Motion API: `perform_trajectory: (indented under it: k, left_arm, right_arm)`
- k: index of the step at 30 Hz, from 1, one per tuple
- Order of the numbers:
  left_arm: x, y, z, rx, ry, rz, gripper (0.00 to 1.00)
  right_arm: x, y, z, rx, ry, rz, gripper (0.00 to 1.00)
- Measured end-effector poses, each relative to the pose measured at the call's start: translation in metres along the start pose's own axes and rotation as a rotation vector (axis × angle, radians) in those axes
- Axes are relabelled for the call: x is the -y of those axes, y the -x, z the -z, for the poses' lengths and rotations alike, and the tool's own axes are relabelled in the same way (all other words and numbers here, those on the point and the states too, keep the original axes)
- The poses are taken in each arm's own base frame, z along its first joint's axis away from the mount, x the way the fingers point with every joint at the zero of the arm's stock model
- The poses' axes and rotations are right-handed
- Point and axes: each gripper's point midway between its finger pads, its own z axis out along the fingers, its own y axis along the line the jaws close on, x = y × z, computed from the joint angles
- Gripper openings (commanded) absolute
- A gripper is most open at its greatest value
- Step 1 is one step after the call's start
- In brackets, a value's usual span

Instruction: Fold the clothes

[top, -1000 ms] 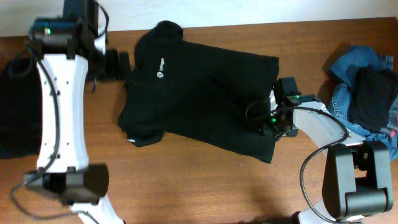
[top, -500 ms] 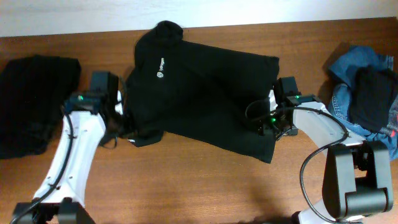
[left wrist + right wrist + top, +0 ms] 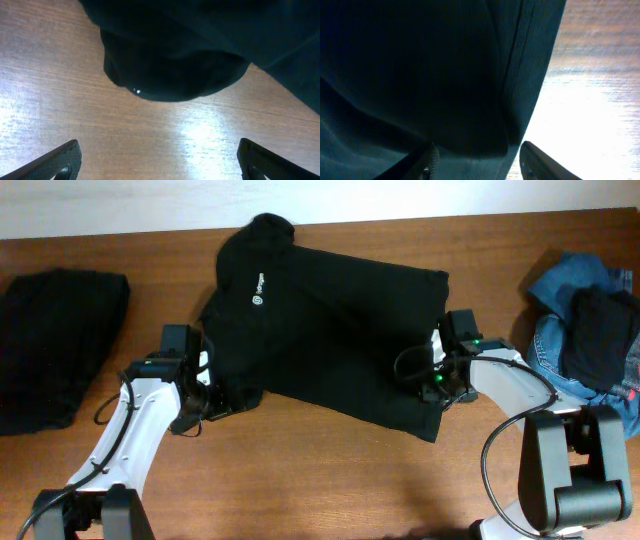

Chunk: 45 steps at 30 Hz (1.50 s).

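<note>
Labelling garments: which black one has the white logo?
The T-shirt spread in the middle. The black pile at far left and the black piece on the denim at right show no logo.

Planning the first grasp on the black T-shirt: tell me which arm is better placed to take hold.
Right, probably. The right gripper straddles the hem of the T-shirt, fabric between its fingers; the left gripper stands open over bare table, short of the sleeve.

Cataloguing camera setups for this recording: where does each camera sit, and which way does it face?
Overhead: above the table, looking down; both arms show, left end effector and right end effector at the black T-shirt.
Left wrist: low, facing the shirt's edge; open fingers in bottom corners.
Right wrist: facing the shirt's hem; fingers at bottom.
Shared: all show the T-shirt.
</note>
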Motion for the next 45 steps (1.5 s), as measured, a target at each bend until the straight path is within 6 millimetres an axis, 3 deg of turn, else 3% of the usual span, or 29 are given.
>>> perform_trajectory:
  k: [15, 19, 23, 25, 28, 38, 45]
  left_arm:
    - [0.001, 0.001, 0.0, 0.003, -0.003, -0.001, 0.99]
    - [0.001, 0.001, 0.0, 0.003, -0.003, 0.002, 0.99]
    - [0.001, 0.001, 0.0, 0.003, -0.003, 0.002, 0.96]
    - [0.001, 0.001, 0.0, 0.003, -0.003, 0.002, 0.96]
    - [0.001, 0.001, 0.0, 0.002, -0.003, 0.002, 0.96]
    - [0.0, -0.002, 0.0, -0.008, 0.001, 0.004, 0.96]
    - [-0.004, -0.009, -0.005, -0.03, 0.009, 0.007, 0.96]
  right_arm:
    - [0.0, 0.001, -0.004, 0.016, 0.002, -0.003, 0.54]
    - [0.0, 0.001, -0.005, 0.017, 0.001, -0.002, 0.39]
    - [0.0, -0.002, -0.005, 0.005, 0.001, -0.007, 0.35]
    - [0.001, -0.003, -0.005, 0.001, -0.001, -0.005, 0.27]
    - [0.001, -0.004, -0.005, -0.002, -0.002, -0.012, 0.04]
    - [0.012, -0.016, -0.004, -0.051, -0.062, -0.061, 0.04]
    - [0.044, -0.024, -0.002, -0.079, -0.131, -0.179, 0.04]
